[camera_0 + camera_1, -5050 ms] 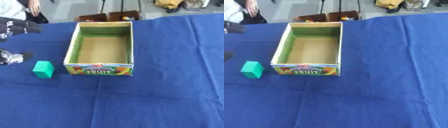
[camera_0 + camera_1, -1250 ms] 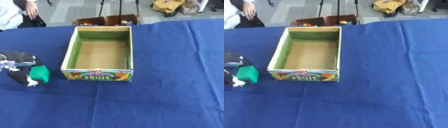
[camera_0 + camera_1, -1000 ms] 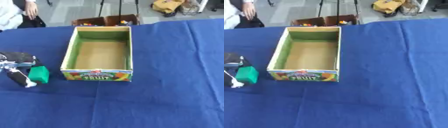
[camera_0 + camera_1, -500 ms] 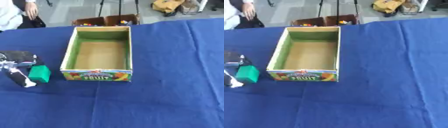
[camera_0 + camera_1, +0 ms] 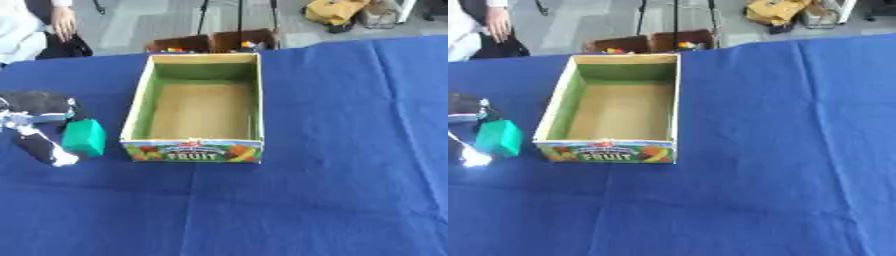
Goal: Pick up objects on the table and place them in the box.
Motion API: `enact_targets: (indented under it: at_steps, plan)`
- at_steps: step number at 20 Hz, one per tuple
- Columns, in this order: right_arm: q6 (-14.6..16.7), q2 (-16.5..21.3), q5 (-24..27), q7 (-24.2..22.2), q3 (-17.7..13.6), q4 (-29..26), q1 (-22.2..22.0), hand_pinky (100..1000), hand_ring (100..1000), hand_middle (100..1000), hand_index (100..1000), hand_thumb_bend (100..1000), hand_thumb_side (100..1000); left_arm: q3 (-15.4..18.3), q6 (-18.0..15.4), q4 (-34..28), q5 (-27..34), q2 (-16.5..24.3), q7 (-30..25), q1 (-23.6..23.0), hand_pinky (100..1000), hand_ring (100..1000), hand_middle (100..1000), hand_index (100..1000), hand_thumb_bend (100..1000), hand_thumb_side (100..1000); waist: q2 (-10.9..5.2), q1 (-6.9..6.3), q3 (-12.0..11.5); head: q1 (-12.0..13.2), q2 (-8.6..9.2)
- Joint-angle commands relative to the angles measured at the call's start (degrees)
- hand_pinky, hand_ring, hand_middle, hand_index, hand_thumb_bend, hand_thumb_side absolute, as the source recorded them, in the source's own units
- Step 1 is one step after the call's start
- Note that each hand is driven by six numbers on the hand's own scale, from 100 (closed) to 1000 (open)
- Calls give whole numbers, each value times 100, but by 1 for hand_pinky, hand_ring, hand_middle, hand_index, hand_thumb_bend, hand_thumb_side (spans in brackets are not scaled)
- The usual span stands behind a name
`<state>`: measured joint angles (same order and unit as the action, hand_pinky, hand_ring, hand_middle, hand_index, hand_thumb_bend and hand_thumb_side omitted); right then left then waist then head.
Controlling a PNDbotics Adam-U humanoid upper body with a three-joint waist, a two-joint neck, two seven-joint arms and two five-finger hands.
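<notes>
Clearly the left hand (image 5: 39, 125) is at the green block (image 5: 85, 137) in order to take it: one dark finger sits at the far left side of the block, and one finger with a pale tip (image 5: 54, 154) reaches forward along the block's left face. The fingers look curled against the block, so I judge that the hand is closing on it as a pinch from the side, but the contact on the hidden side of the block cannot be seen, and I cannot tell whether the block stands on the blue tablecloth (image 5: 332, 150) or is already raised a little.

Seen from the hand, the block is just to its right, touching the fingers. Further right of the hand, just beside the block but apart from it, stands the fruit box (image 5: 137, 107), a cardboard tray with green inner walls and the word FRUIT on its near wall. Its floor shows bare. I think the grasp comes from the left so that the hand does not come between the block and the box wall, and the block needs only a short lift and a move to the right over that wall.

The block is a cube with roughly equal sides, slightly turned to the box. Its narrower visible face looks to the right, toward the box.

The right hand shows in neither view.
</notes>
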<state>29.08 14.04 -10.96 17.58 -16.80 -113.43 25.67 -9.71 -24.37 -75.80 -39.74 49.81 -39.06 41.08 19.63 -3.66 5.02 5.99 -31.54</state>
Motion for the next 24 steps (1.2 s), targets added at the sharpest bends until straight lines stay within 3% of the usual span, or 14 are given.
enact_targets:
  at_steps: [1, 9, 14, 24]
  plan:
    - [-15, 127, 32, 6, -21, -116, 25, 700, 727, 510, 712, 100, 577, 191, -221, -308, 264, 203, -367, 219, 193, 434, 487, 646, 100, 456, -165, -4, -23, -26, -20]
    - [-26, 142, 36, -10, -2, -116, -22, 700, 727, 510, 712, 100, 575, 290, -75, -768, 729, 130, -400, 756, 178, 431, 484, 644, 100, 417, -243, -50, -31, -46, -27]
    - [-33, 133, 51, -36, 24, -116, -36, 700, 727, 510, 712, 100, 573, 221, -39, -858, 933, -193, -393, 1268, 172, 429, 483, 644, 100, 401, -275, -79, 6, -34, 6]
    - [-18, 100, 116, -95, 87, -116, -3, 700, 728, 511, 712, 100, 569, -72, -112, -297, 768, -990, -621, 1974, 167, 426, 481, 644, 100, 399, -295, -148, 181, 57, 88]
